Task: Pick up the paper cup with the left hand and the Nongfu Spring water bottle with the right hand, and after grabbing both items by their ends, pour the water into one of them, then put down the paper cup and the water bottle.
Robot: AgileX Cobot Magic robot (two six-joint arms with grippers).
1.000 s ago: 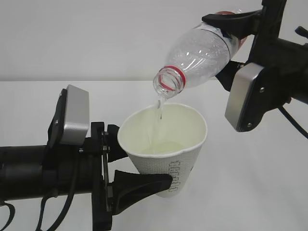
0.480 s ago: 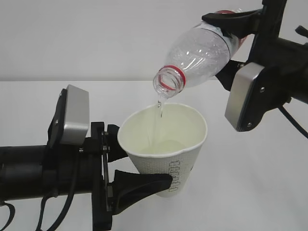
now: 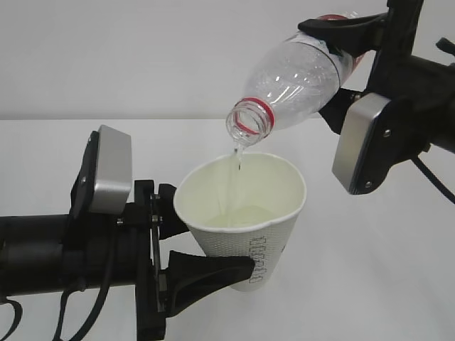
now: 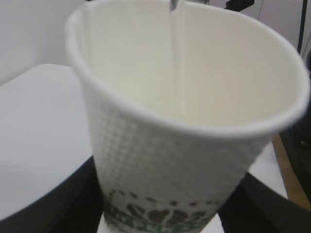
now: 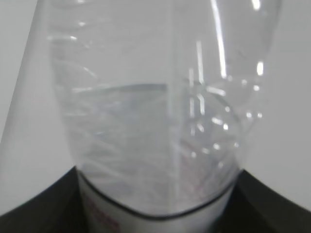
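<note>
My left gripper (image 3: 213, 245) is shut on the lower part of the white paper cup (image 3: 249, 234), which it holds upright and off the table. In the left wrist view the cup (image 4: 165, 155) fills the frame between the black fingers (image 4: 53, 204) of the left gripper (image 4: 160, 216). My right gripper (image 3: 338, 67) is shut on the labelled end of the Nongfu Spring water bottle (image 3: 295, 74), which tilts mouth-down over the cup. A thin stream of water (image 3: 237, 160) falls into the cup, where water (image 3: 245, 215) pools. The right wrist view shows the bottle (image 5: 155, 111) between the fingers of the right gripper (image 5: 155, 216).
A white table (image 3: 370, 277) lies under both arms, with a plain pale wall (image 3: 142, 50) behind. Nothing else stands on the visible part of the table.
The stream from the bottle's mouth has thinned a little. Both arms, the cup and the bottle hold their places.
</note>
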